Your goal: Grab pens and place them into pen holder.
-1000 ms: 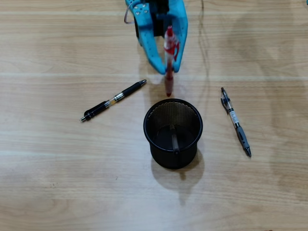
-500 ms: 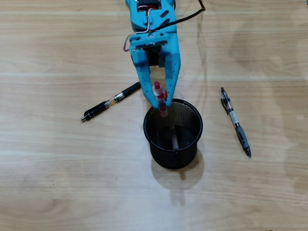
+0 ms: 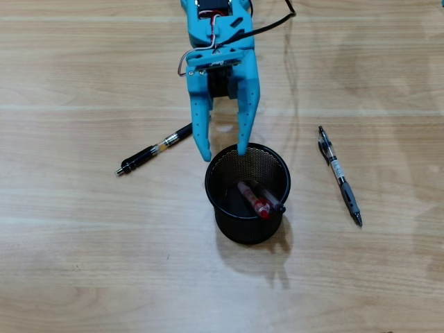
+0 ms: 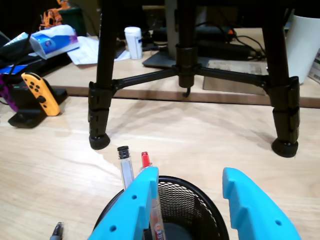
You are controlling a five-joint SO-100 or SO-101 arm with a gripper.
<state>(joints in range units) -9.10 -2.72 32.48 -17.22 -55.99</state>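
Observation:
A black mesh pen holder (image 3: 229,218) stands mid-table and holds two pens, one red-tipped (image 3: 254,200) and one dark (image 3: 272,197). In the wrist view the holder (image 4: 182,200) sits under the jaws, with a black-capped pen (image 4: 125,167) and a red-capped pen (image 4: 146,160) standing up in it. My blue gripper (image 3: 223,152) is open and empty, its fingertips at the holder's far rim; it also shows in the wrist view (image 4: 189,181). A black pen (image 3: 154,150) lies on the table left of the holder. Another pen (image 3: 339,175) with a clear barrel lies to the right.
In the wrist view black tripod legs (image 4: 100,110) stand on the table beyond the holder, with a second foot (image 4: 286,115) at right. Behind them are a yellow game controller (image 4: 39,92), a white cup (image 4: 306,42) and desk clutter.

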